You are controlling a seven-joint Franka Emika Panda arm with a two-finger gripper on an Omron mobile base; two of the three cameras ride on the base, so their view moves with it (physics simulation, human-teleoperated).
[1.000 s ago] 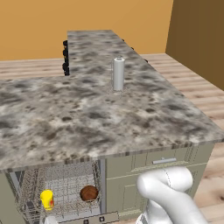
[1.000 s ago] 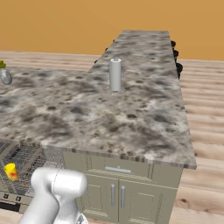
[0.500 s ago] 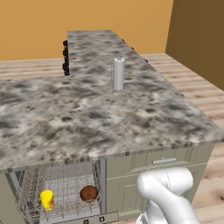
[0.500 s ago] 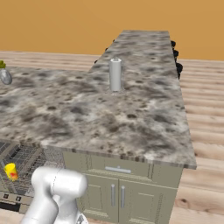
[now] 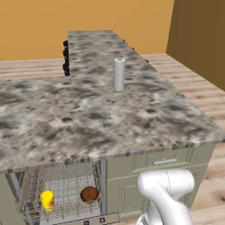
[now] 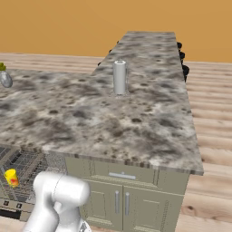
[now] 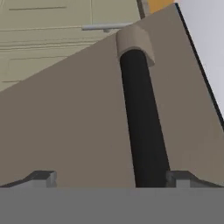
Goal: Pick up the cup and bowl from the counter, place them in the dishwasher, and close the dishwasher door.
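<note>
Two dishes sitting in the open dishwasher [image 5: 66,193] rack under the counter [image 5: 88,118]: cup [image 5: 47,200] standing upright at left, bowl [image 5: 89,194] just beside it at right, apart, not touching. Cup [image 6: 11,177] also showing in the right base view, in the rack at far left below the counter [image 6: 113,122] edge. Grey cylinder [image 5: 118,74] standing upright mid-counter, well apart from everything; same cylinder [image 6: 119,77] in the right base view. Small grey item [image 6: 5,79] with a bit of green resting at the far left counter edge, too small to tell. Olive cabinets [image 6: 122,195] with metal handles running beside the dishwasher. Gripper [image 7: 109,178] hanging close over the door [image 7: 78,122], jaws spread wide, holding nothing; one fingertip [image 7: 181,178] sitting right next to the black handle [image 7: 142,118], other fingertip [image 7: 39,178] well off to the side. Touching or not, cannot tell. Handle running diagonally up to its mount [image 7: 134,41], olive drawer front [image 7: 57,30] beyond.
</note>
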